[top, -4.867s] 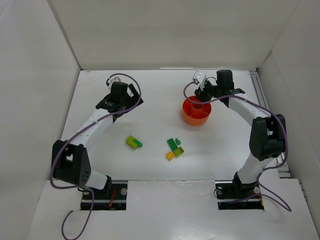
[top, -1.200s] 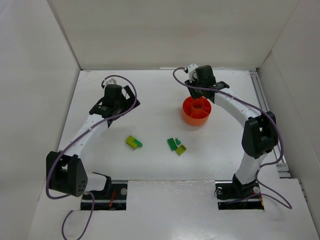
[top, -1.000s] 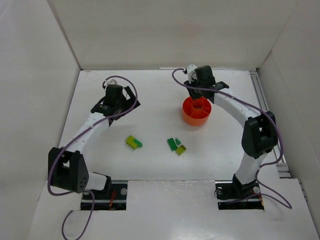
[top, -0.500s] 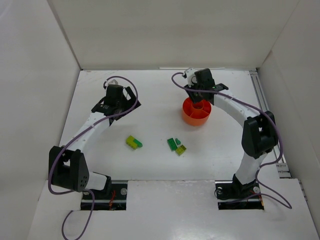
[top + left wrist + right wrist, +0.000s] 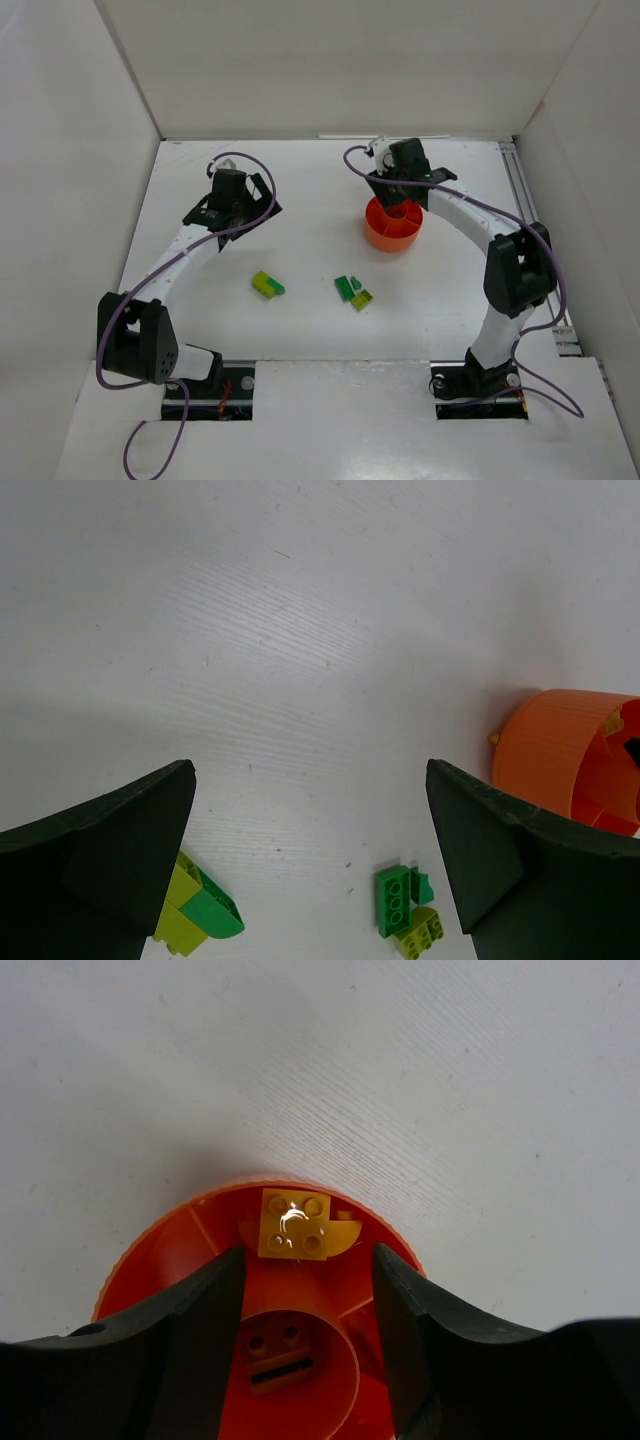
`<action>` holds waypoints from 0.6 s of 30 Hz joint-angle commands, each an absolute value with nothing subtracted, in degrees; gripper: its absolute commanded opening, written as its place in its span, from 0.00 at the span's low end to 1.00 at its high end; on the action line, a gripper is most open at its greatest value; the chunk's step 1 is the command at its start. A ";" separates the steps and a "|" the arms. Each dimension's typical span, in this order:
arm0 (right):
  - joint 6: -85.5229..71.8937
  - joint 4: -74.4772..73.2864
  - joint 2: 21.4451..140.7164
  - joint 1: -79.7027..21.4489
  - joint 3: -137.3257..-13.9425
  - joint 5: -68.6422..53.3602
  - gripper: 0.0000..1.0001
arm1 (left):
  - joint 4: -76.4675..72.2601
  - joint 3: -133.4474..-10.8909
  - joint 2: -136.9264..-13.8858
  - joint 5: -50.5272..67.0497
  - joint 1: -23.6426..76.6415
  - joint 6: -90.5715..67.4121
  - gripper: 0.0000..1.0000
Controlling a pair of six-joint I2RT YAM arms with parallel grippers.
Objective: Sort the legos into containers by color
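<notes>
Right gripper (image 5: 308,1260) parted over dish (image 5: 385,238), its wrist view revealing yellow brick (image 5: 294,1224) inside, left gripper (image 5: 310,770) wide open, green bricks (image 5: 345,288) at table (image 5: 300,200) centre

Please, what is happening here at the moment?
The right gripper hangs over the orange dish, jaws apart, with a yellow brick lying loose in the compartment below it. A brown brick sits in the central cup. The left gripper hovers open and empty over the table, where green and lime bricks wait.
</notes>
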State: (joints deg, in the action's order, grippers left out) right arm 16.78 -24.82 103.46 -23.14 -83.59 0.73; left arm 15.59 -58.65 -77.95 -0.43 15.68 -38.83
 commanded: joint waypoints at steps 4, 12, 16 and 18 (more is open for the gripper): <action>17.75 -23.82 97.05 -22.76 -83.32 0.35 0.60 | 15.55 -59.85 -75.06 -0.18 15.56 -38.14 0.99; 18.98 -25.84 88.60 -27.94 -80.25 2.62 0.66 | 17.40 -53.80 -71.02 2.29 15.56 -38.67 0.99; 17.67 -27.50 83.33 -33.65 -75.16 3.34 0.66 | 19.24 -50.20 -67.95 2.29 15.56 -39.73 0.99; 15.31 -29.08 81.05 -37.52 -71.64 3.86 0.66 | 20.04 -48.70 -66.89 2.29 15.56 -40.25 0.99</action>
